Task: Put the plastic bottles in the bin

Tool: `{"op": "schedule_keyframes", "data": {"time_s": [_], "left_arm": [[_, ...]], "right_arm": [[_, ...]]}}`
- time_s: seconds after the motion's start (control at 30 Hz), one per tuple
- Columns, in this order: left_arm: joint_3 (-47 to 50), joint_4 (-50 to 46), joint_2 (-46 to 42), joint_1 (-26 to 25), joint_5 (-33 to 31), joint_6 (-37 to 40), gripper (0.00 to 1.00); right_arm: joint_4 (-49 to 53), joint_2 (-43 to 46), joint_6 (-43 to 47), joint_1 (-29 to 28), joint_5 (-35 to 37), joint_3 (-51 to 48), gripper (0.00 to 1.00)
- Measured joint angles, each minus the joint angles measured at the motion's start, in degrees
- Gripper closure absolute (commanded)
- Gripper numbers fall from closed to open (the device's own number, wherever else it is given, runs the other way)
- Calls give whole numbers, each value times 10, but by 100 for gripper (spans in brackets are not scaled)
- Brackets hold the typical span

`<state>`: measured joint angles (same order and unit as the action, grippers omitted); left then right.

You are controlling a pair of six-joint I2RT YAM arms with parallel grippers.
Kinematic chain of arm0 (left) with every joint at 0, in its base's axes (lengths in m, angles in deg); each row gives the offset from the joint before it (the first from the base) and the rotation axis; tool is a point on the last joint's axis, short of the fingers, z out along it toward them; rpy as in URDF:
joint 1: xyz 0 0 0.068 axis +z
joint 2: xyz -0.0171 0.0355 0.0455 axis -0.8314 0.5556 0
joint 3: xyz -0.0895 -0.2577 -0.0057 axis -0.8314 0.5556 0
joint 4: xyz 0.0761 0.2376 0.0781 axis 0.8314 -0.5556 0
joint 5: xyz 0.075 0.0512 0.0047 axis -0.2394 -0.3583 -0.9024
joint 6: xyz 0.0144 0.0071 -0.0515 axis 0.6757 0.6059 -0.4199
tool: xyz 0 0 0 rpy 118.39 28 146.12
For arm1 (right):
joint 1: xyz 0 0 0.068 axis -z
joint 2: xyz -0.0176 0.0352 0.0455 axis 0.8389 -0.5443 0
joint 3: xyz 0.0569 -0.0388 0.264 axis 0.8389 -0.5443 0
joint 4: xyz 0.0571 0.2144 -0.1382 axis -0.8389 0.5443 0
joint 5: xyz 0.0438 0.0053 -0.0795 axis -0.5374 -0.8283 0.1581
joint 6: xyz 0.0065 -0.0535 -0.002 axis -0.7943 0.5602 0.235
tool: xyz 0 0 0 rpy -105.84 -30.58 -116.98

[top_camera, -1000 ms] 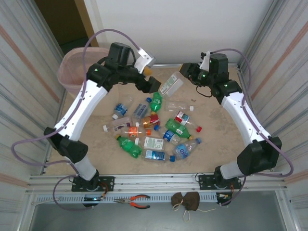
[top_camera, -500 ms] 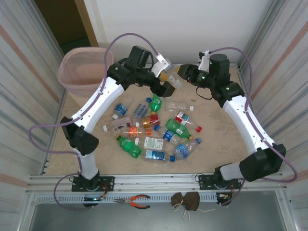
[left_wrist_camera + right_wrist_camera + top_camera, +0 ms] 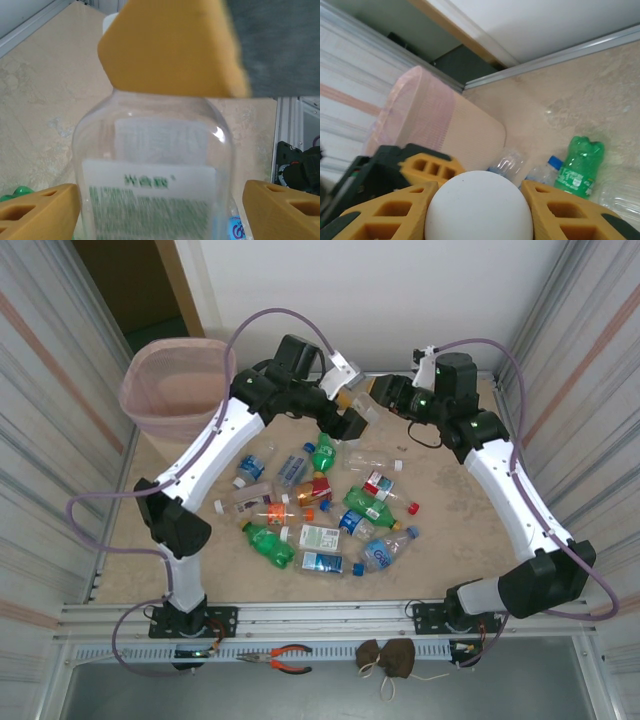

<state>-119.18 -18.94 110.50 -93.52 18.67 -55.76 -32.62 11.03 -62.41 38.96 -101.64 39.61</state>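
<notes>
The left arm climbs from its base, bends at the elbow and reaches far and inward. Its left gripper is open, with its fingers either side of the clear bottle at the label. Just beyond, the right gripper, on an arm arched inward, clamps that bottle's white cap in mid-air. The other plastic bottles lie on the table below both grippers. The bin stands off to the left gripper's left.
</notes>
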Motion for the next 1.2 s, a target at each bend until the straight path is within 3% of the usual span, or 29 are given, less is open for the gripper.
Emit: {"op": "schedule_keyframes", "data": {"time_s": [0.07, 0.43, 0.6, 0.77, 0.83, 1.0, 1.2], "left_arm": [[0, 0, 6, -2, -2, 0, 16], [-3, -7, 13, -7, 11, 12, 36], [-3, -7, 13, -7, 14, 14, 41], [-3, -6, 11, -7, 12, 17, 42], [-3, -5, 7, -7, 9, 19, 42], [-3, -7, -3, -3, -2, 21, 42], [9, -9, -29, 58, -31, 14, 42]], "right_arm": [[-1, 2, 0, -4, -5, 5, 80], [1, 11, 2, -6, -7, 8, 77], [2, 12, 2, -6, -4, 9, 67], [13, 14, 3, -6, 3, 13, 42], [25, 18, 6, -6, 14, 16, 37], [45, 38, 18, -3, 34, 22, 32], [62, 92, 22, 44, 50, 23, 31]]}}
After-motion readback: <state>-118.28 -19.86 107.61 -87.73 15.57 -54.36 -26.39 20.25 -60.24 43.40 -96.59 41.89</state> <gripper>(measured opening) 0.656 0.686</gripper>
